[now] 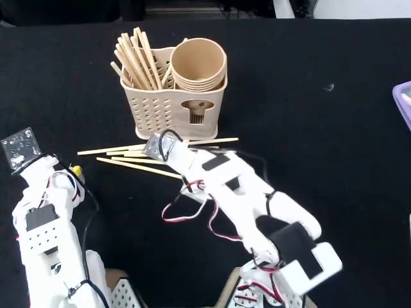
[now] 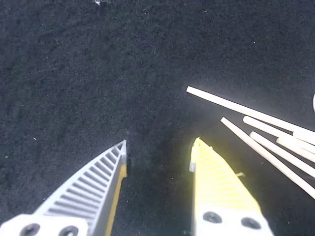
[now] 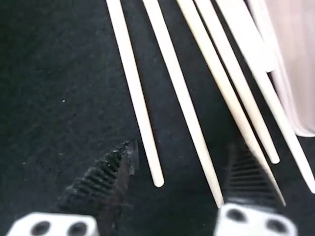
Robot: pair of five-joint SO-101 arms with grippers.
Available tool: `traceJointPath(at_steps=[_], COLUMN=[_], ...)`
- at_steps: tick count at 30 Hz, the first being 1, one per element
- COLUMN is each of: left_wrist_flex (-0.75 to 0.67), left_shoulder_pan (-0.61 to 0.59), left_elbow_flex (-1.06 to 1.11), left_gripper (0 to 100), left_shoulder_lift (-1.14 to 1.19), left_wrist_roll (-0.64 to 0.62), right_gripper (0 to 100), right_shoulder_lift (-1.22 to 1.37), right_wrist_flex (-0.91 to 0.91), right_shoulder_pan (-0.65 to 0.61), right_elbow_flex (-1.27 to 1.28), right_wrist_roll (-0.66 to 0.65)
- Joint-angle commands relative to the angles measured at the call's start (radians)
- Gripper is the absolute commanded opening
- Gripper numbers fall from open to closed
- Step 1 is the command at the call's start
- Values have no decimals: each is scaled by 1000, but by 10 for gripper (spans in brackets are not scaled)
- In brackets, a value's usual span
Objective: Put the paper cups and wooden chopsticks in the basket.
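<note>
A beige slotted basket (image 1: 168,106) stands at the back middle of the black table. It holds stacked paper cups (image 1: 198,64) and a bundle of wooden chopsticks (image 1: 135,56). Several loose chopsticks (image 1: 126,156) lie flat in front of it. My right gripper (image 3: 179,164) is open low over these loose chopsticks (image 3: 183,105), with the ends of two of them between its dark fingers (image 3: 110,169); the basket wall (image 3: 295,59) is close by. My left gripper (image 2: 160,147) is open over bare cloth, with the tips of the loose chopsticks (image 2: 256,130) just beside its yellow finger (image 2: 216,182).
The right arm (image 1: 237,192) stretches from the front edge toward the basket, trailing red and white wires. The left arm (image 1: 45,224) stands at the front left. A purple object (image 1: 403,102) pokes in at the right edge.
</note>
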State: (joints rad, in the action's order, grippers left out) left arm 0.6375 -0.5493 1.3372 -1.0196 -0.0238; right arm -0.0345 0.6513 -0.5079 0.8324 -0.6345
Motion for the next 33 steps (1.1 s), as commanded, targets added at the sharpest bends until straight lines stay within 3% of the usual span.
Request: traceJointPath(at_steps=[1,4,15,22,27,29,33], left_wrist_flex=[-18,-17,-17,-17,-23,-23,-46], left_shoulder_pan=[10,10,10,8,-36,-73,-122], left_elbow_flex=[-4,-4,-4,-4,-5,-13,-13], left_gripper=[206,206,206,206,206,206,206], left_shoulder_lift=[-3,-3,-2,0,-8,-8,-8], left_wrist_roll=[11,11,11,11,5,2,-40], right_gripper=[142,12,11,11,15,61,247], right_shoulder_lift=[4,-21,-278,-443,-452,-452,-458], right_wrist_flex=[14,15,17,21,118,160,198], right_shoulder_pan=[-18,-58,-227,-127,-83,-84,-100], right_elbow_flex=[-44,-18,206,308,283,257,220], right_wrist_roll=[-12,-11,-2,-9,-72,-44,52])
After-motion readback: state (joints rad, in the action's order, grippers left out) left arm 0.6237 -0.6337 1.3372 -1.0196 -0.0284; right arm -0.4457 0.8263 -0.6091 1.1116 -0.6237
